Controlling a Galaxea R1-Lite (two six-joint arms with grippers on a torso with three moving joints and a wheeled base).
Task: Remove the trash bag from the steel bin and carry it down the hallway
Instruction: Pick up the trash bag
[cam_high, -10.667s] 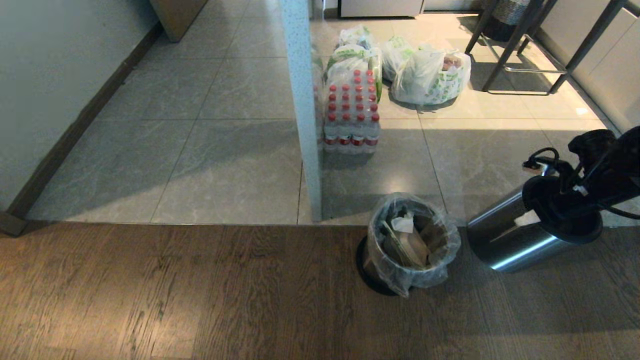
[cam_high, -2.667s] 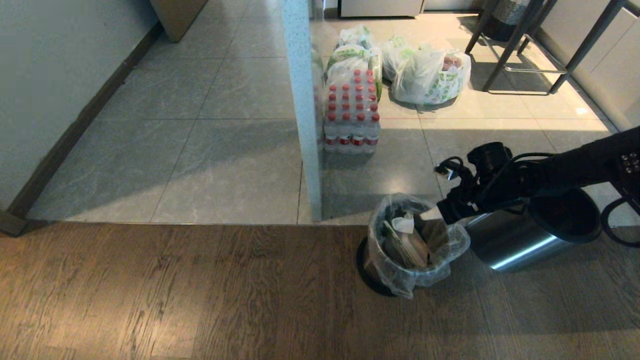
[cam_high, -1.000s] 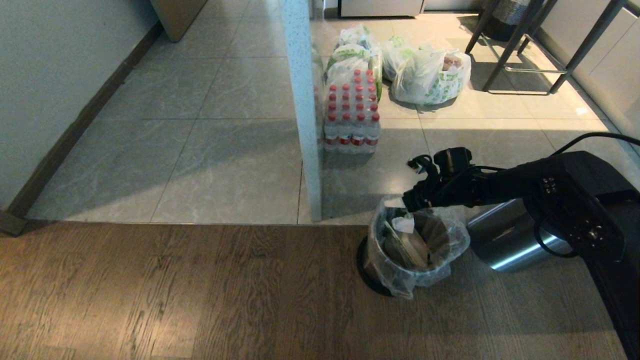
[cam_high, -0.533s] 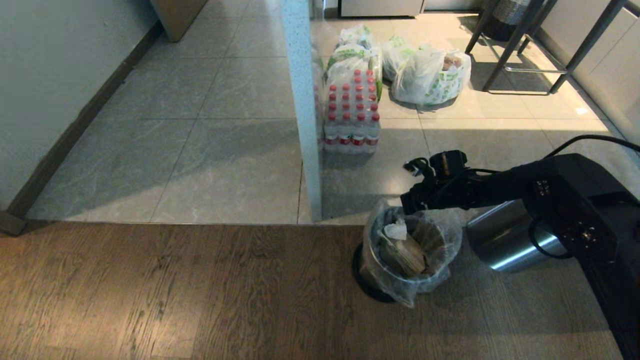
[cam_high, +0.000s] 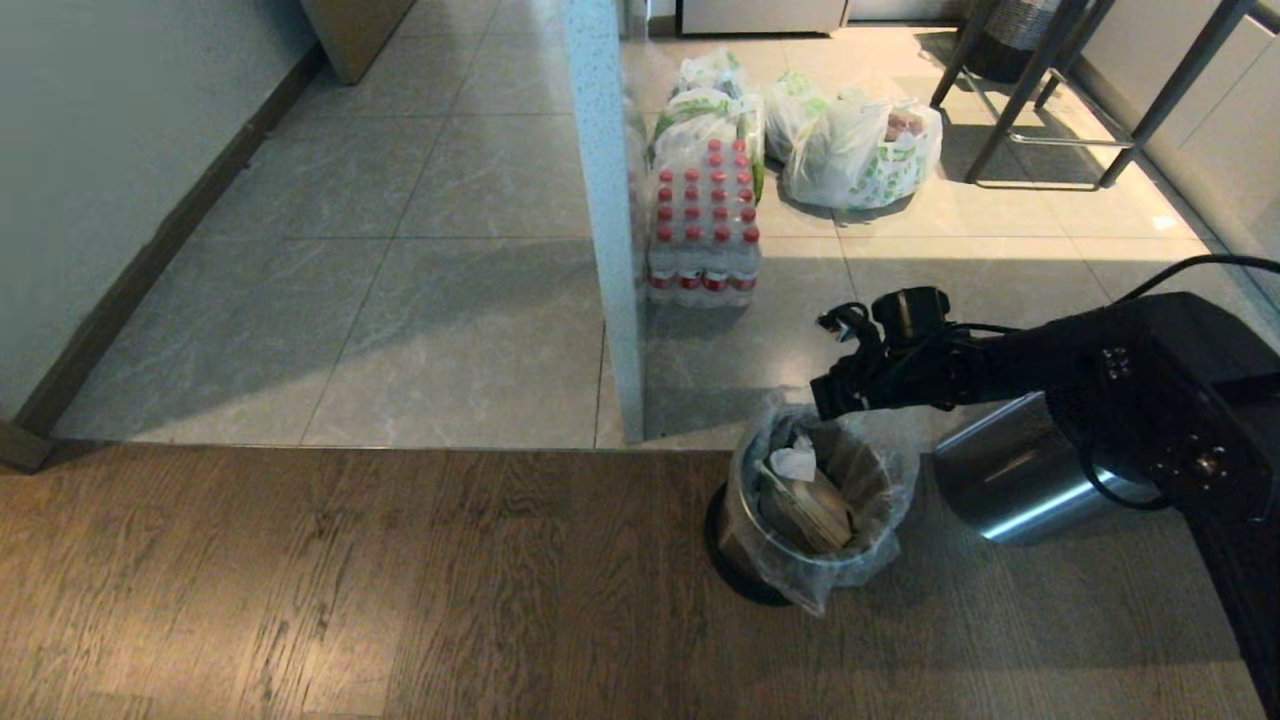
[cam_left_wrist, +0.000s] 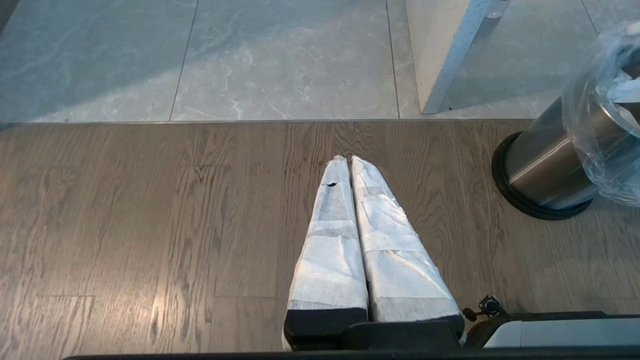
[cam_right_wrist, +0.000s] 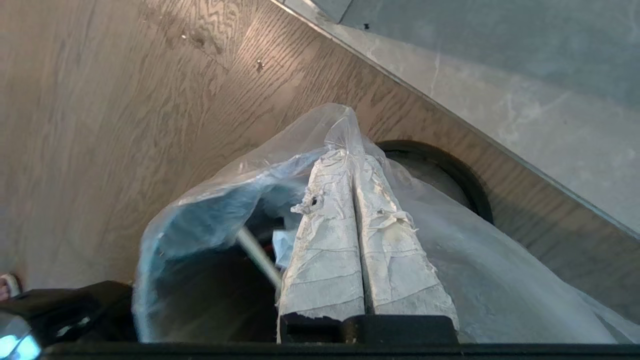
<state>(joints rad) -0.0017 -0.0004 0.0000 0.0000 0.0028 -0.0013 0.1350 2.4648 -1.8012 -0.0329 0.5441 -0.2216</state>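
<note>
While the bag (cam_high: 815, 500) sits inside the bin (cam_high: 745, 560), its clear film folded over the rim, the task looks barely begun: only the first grip is made. The right claw (cam_right_wrist: 352, 150) reaches in from the right side and is pinched tight on the bag's film at the far edge of the rim, with plastic bunched up around its wrapped fingertips (cam_right_wrist: 335, 200). The bin stands on the wood floor (cam_high: 350, 580), just short of the seam where the tiles (cam_high: 420, 300) begin. The bag's load of cardboard and paper scraps is still down in the bin, so the lift, the pull clear of the rim and the whole carry down the hallway are, I judge, still to come.

The left claw (cam_left_wrist: 350, 162) is parked low over the wood floor, pressed together and holding nothing, well apart from the bin.

Counting what shows: one lined bin with one bag; one second steel cylinder (cam_high: 1010, 490) standing upright just beside it on the right; one shrink-wrapped pack of red-capped bottles (cam_high: 703, 225) beside a white post (cam_high: 610, 200); behind it a heap of white grocery bags (cam_high: 860, 150), about three or four, hard to separate; two claws.
</note>
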